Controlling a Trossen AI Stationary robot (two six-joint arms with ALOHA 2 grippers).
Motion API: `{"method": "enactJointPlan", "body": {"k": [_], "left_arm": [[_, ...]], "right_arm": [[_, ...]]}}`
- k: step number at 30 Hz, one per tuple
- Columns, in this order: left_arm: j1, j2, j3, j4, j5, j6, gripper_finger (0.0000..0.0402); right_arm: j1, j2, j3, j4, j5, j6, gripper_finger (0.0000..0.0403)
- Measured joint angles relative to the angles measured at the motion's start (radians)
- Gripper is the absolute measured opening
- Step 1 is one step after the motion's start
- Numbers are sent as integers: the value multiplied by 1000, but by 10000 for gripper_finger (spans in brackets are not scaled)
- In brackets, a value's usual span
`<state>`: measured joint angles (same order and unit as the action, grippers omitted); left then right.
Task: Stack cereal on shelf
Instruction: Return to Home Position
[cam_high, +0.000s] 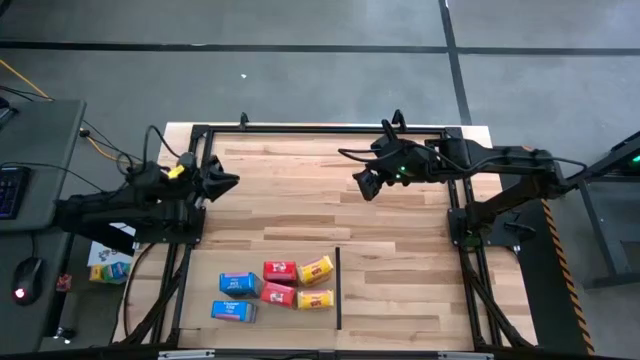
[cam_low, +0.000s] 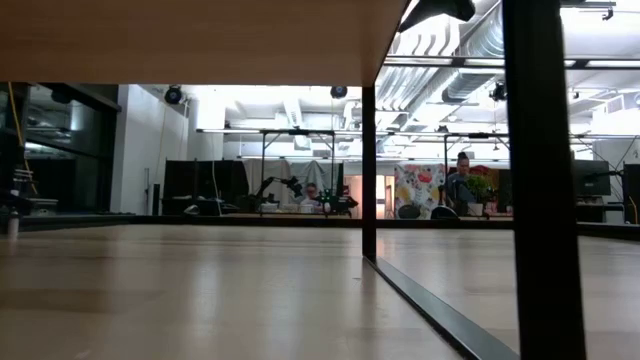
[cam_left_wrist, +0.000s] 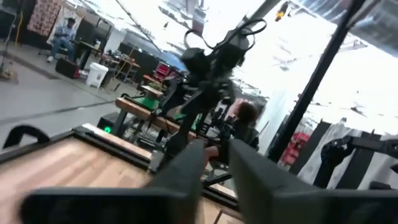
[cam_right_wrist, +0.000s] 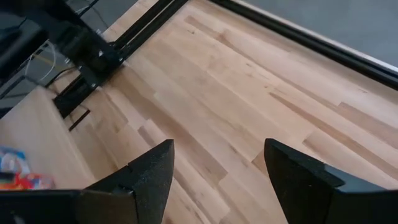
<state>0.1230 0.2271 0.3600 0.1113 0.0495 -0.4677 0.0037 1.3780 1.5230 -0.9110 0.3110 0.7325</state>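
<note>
Your cereal (cam_high: 279, 290) sits in a tight cluster on top of the shelf (cam_low: 200, 40), at the side of the desk (cam_high: 300, 215) that lies along the bottom of the high view, well apart from both arms. Toward your left arm's side you have a blue carton (cam_high: 240, 285) with a second blue carton (cam_high: 233, 311) just beside it. In the middle a red carton (cam_high: 279, 270) touches a second red carton (cam_high: 278, 294). On the right a yellow carton (cam_high: 316, 270) and a second yellow carton (cam_high: 314, 299) lie slightly askew, just beside a dark strip (cam_high: 339, 290). From the low view you look under the shelf's wooden board, past its black posts (cam_low: 369, 170), across bare wood into the room, where a person (cam_low: 462, 180) sits far back. Your right hand (cam_high: 365, 186) hangs over the middle of the desk toward the right side; in its wrist view it is spread wide and holds nothing (cam_right_wrist: 217, 168), with plain planks showing between its fingers (cam_right_wrist: 152, 171). Your left hand (cam_high: 225, 182) is raised at the left side of the desk, pointing across toward the right arm; it is nearly closed
</note>
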Motion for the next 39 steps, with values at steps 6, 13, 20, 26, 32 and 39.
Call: {"method": "enactJointPlan", "body": {"k": [6, 13, 20, 26, 32, 39], "left_arm": [[-15, -53, -196, 167, -28, -86, 12], [-21, -111, -345, 287, -117, -105, 1], [-41, -117, -346, 297, -152, -84, 0], [-104, -116, -346, 338, -184, -26, 0], [-119, -116, -346, 344, -198, -169, 0], [-119, -116, -346, 296, -198, -192, 1]], "right_arm": [[6, -17, 0, -71, -42, -39, 201], [44, -79, 0, -193, -122, -144, 88], [117, -206, 0, -230, -105, -177, 19], [144, -348, -80, -124, -77, -182, 3], [141, -581, -449, 211, -150, -164, 1], [139, -803, -778, 530, -122, -209, 1]]}}
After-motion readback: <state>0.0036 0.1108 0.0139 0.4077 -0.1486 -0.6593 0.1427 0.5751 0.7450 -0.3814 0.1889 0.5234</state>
